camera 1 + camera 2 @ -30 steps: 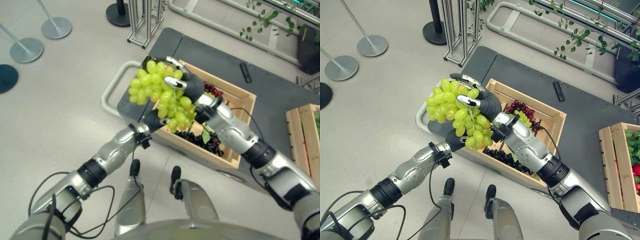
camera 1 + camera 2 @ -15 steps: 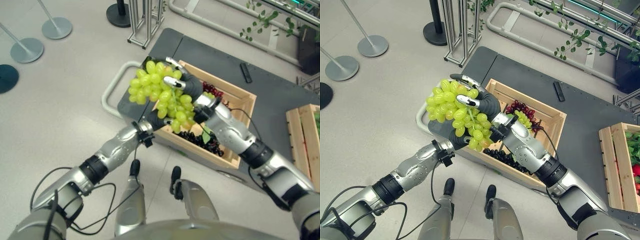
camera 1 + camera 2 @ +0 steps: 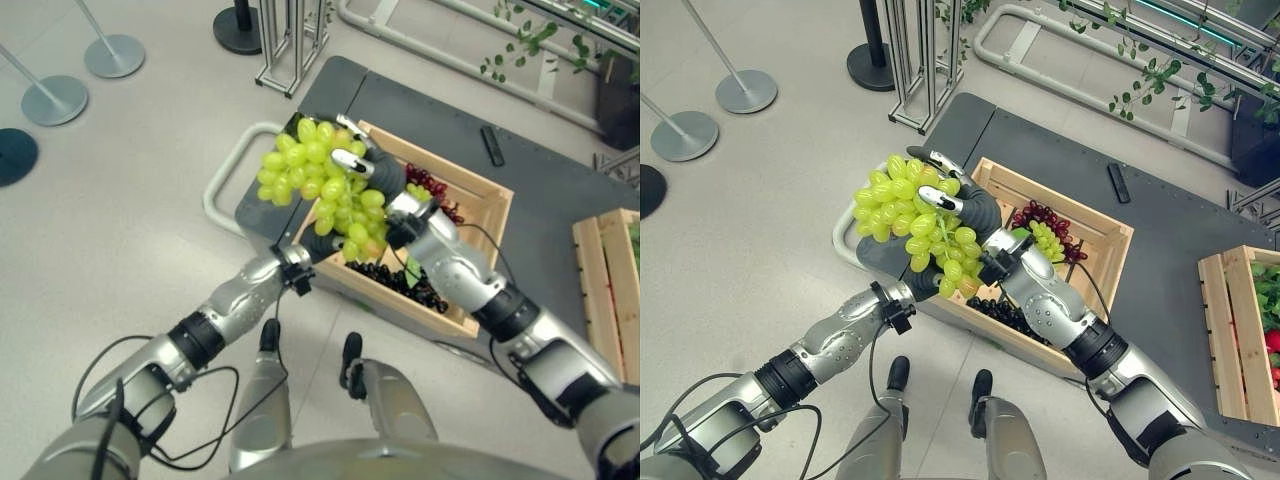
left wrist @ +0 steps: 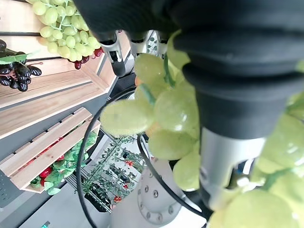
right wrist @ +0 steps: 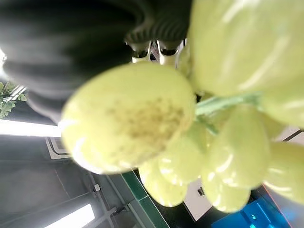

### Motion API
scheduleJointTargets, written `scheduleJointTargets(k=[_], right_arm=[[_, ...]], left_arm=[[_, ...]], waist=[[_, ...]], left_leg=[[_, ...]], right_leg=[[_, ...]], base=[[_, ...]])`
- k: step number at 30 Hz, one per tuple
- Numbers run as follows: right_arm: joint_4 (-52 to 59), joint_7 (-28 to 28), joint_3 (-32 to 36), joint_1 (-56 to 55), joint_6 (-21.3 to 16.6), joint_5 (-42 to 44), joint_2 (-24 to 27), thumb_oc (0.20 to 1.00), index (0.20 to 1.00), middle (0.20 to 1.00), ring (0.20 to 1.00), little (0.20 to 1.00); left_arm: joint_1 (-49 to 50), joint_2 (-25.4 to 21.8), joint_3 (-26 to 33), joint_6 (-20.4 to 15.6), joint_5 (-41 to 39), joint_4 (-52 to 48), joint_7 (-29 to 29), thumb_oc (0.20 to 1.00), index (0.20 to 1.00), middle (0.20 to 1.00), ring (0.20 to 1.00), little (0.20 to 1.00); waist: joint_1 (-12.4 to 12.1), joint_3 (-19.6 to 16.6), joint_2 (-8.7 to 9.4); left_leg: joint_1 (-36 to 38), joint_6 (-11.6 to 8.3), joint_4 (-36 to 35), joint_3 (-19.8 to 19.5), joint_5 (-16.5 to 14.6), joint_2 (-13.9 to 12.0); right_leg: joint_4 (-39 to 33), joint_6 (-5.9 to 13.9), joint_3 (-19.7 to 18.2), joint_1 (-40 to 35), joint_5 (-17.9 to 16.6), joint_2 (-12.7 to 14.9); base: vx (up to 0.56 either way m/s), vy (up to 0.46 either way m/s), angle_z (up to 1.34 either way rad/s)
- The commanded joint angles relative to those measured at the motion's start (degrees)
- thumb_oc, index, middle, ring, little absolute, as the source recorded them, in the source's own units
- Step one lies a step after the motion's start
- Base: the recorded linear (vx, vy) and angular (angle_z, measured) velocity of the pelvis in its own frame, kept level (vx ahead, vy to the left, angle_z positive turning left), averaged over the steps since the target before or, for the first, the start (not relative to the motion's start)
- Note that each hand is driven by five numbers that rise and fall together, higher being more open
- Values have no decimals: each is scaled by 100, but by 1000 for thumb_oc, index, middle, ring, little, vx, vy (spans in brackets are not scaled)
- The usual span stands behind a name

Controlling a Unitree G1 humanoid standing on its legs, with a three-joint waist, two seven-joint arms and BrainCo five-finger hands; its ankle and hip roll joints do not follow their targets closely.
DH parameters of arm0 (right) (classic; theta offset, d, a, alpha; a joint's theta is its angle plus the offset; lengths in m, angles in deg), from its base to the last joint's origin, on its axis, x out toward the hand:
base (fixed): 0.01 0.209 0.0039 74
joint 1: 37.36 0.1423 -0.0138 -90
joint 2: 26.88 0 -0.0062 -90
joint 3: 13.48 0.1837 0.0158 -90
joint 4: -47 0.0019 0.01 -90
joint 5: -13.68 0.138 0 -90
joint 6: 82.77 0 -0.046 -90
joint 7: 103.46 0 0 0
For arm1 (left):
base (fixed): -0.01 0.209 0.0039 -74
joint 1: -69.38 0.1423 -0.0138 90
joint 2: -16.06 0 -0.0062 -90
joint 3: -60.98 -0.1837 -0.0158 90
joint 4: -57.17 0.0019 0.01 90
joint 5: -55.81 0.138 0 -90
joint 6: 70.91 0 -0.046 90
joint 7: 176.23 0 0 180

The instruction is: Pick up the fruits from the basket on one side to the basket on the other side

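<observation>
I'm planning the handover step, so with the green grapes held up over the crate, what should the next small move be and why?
Probably close the left hand on the green grapes' lower end, so the right hand can let go. The right hand has its fingers curled round the bunch, lifted above the near crate, and the left hand sits under the bunch's lower end, so the bunch seems well placed to change hands.

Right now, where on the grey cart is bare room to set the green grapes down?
Bare: grey cart top between near wooden crate and far wooden crate. Crowded: the near one holds dark grapes and red grapes.
</observation>
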State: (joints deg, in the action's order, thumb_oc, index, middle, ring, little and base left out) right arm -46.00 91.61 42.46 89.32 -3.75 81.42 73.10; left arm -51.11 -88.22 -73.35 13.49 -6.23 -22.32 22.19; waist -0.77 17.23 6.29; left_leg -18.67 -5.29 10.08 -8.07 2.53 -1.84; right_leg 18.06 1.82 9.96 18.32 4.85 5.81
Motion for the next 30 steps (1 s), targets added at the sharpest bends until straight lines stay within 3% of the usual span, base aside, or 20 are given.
scheduleJointTargets(k=[1, 2, 30], right_arm=[[483, 115, 156, 52, -263, 227, -395, 200, 200, 200, 200, 200], [487, 120, 140, 49, -264, 234, -414, 200, 200, 200, 200, 200], [491, 103, 169, -20, -243, 239, -397, 200, 200, 200, 200, 200]], left_arm=[[-273, 322, 155, -170, -16, -60, 66, 269, 269, 269, 269, 269], [-277, 342, 156, -174, -22, -48, 62, 200, 200, 200, 200, 200], [-176, 414, 323, -198, 40, 120, 26, 200, 200, 200, 200, 200]], waist=[[59, -108, 136], [60, -106, 131], [61, -114, 125]], left_leg=[[12, 215, 0, 173, -116, 126], [10, 215, -1, 173, -112, 130], [18, 230, -26, 203, -119, 110]], right_leg=[[-84, 525, -229, -185, -126, 284], [-82, 524, -229, -181, -127, 280], [-85, 535, -239, -159, -148, 289]], base=[[0, 0, 0], [0, 0, 0], [0, 0, 0]])
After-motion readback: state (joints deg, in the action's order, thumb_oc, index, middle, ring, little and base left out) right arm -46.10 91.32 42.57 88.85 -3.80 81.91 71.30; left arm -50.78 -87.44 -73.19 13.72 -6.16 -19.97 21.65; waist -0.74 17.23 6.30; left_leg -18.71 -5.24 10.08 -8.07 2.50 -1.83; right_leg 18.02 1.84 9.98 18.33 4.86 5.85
